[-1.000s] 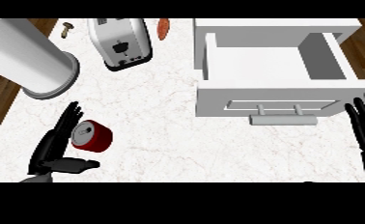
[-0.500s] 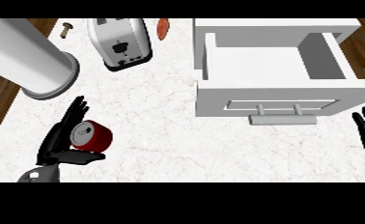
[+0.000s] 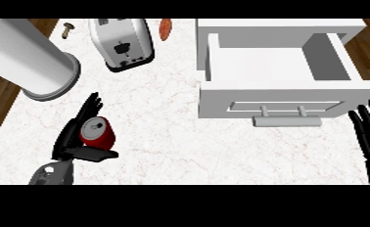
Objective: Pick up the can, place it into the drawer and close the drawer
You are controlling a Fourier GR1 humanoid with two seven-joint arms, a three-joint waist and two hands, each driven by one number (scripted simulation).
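Head view, left to right. A large grey cylinder (image 3: 36,62) lies on the table (image 3: 173,118) above the left hand's fingers, with a small bolt-like object (image 3: 69,28) near its top. The left hand (image 3: 71,140) comes in from the lower edge; its fingers (image 3: 89,107) extend along the left side of the can (image 3: 97,132) and its thumb passes below it, but the hand is still open around the can. The can is red with a silver top facing the camera, still on the table and well apart from the drawer. A toaster (image 3: 123,44) stands up and to the right of those fingers, and an orange oblong item (image 3: 166,28) lies just right of it. Far right of the can, the white drawer (image 3: 278,67) is pulled open, its handle (image 3: 286,121) toward the lower edge. The right hand (image 3: 360,133) shows at the right edge, just below and right of the handle, fingers straight and released, touching nothing.
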